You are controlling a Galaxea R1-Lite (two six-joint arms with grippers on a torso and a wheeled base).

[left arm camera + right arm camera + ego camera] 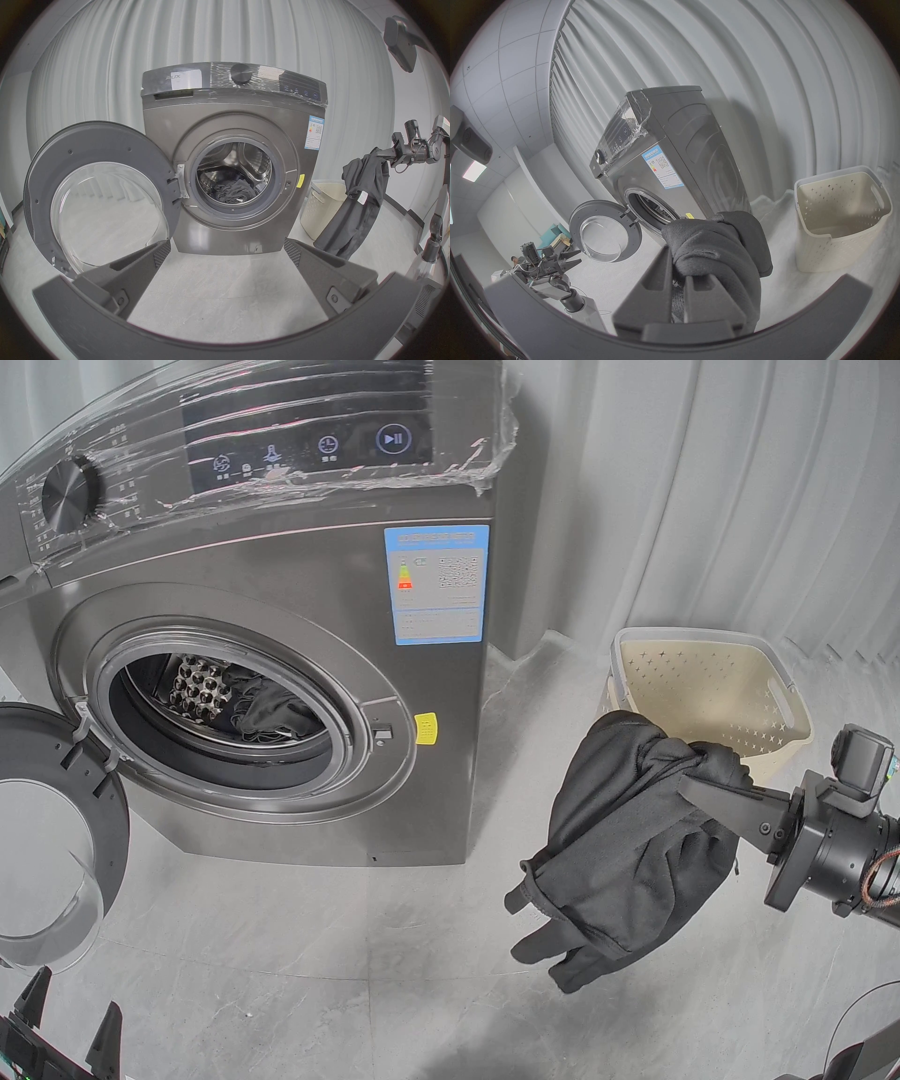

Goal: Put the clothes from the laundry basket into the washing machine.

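Observation:
A grey front-loading washing machine (281, 594) stands at the left with its round door (52, 838) swung open; dark clothes (272, 712) lie inside the drum. A beige laundry basket (712, 688) sits on the floor to its right, its visible inside bare. My right gripper (698, 777) is shut on a dark grey garment (628, 847) that hangs in the air between machine and basket, above the floor. The same garment (717, 253) bunches over the fingers in the right wrist view. My left gripper (225, 262) stands open low in front of the machine, holding nothing.
Pale curtains (731, 491) run behind the machine and basket. Grey tiled floor (309, 960) lies free before the machine. The open door juts out at the left, close to my left gripper (70, 1021).

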